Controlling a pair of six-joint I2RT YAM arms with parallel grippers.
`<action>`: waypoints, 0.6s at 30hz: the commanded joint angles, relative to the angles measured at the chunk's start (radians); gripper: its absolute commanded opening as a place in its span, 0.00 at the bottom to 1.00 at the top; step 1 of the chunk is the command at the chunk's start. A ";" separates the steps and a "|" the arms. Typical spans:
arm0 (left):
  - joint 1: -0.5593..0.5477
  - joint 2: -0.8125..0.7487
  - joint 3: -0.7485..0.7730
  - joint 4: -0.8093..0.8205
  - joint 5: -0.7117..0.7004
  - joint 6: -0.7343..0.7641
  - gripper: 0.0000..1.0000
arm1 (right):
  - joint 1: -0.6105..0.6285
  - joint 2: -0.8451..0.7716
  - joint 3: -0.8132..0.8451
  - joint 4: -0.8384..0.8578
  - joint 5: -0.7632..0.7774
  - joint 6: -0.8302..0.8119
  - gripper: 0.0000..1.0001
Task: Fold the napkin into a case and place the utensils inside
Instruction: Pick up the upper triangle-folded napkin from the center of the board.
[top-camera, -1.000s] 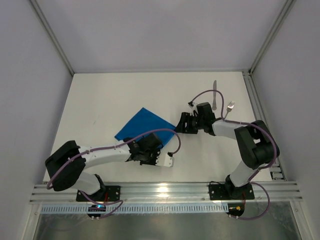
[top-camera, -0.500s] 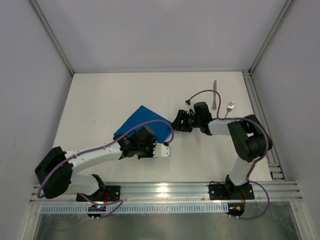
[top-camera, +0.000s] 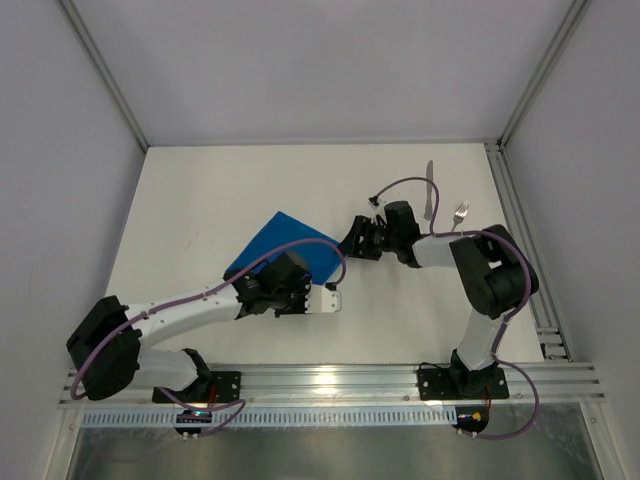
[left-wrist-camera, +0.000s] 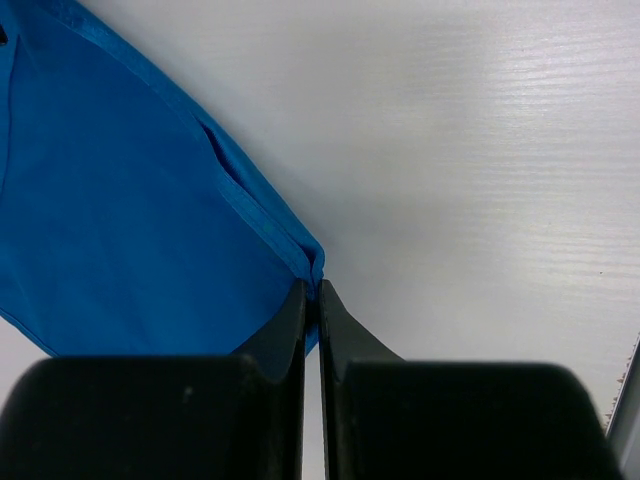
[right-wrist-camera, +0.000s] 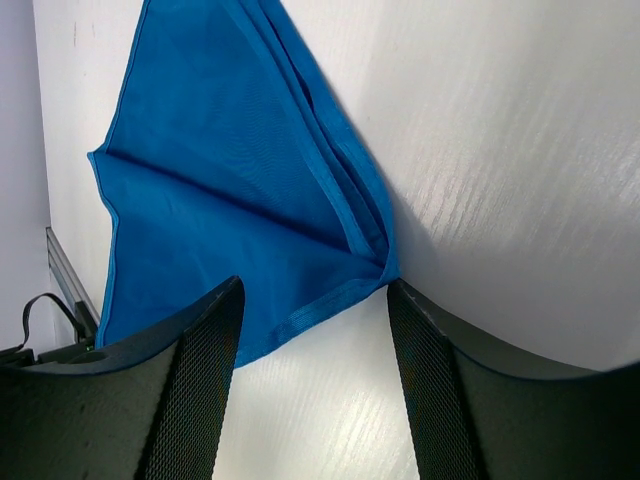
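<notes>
The blue napkin (top-camera: 283, 246) lies folded on the white table, left of centre. My left gripper (top-camera: 329, 293) is at its near right corner, and in the left wrist view the jaws (left-wrist-camera: 312, 290) are shut on the napkin's (left-wrist-camera: 130, 190) hemmed corner. My right gripper (top-camera: 352, 242) sits low at the cloth's right-hand corner. Its meshed fingers (right-wrist-camera: 313, 288) stand open on either side of that folded corner of the napkin (right-wrist-camera: 220, 190), gripping nothing. The knife (top-camera: 429, 190) and fork (top-camera: 458, 217) lie side by side at the far right, behind the right arm.
A metal rail (top-camera: 330, 383) runs along the near edge, and another (top-camera: 520, 240) runs down the right side. White walls enclose the table on three sides. Purple cables (top-camera: 405, 186) loop over both arms.
My left gripper has moved away from the near edge with the napkin corner in it, shifting the cloth slightly. The right gripper has slid left up to the napkin's right corner.
</notes>
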 joint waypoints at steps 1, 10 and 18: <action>0.004 -0.031 0.033 0.002 -0.004 -0.012 0.00 | 0.011 0.042 0.006 -0.103 0.109 -0.038 0.64; 0.006 -0.050 0.037 -0.007 -0.006 -0.015 0.00 | 0.011 0.039 0.038 -0.149 0.189 -0.070 0.65; 0.008 -0.051 0.034 -0.003 -0.014 -0.015 0.00 | 0.037 0.077 0.016 -0.115 0.121 -0.058 0.64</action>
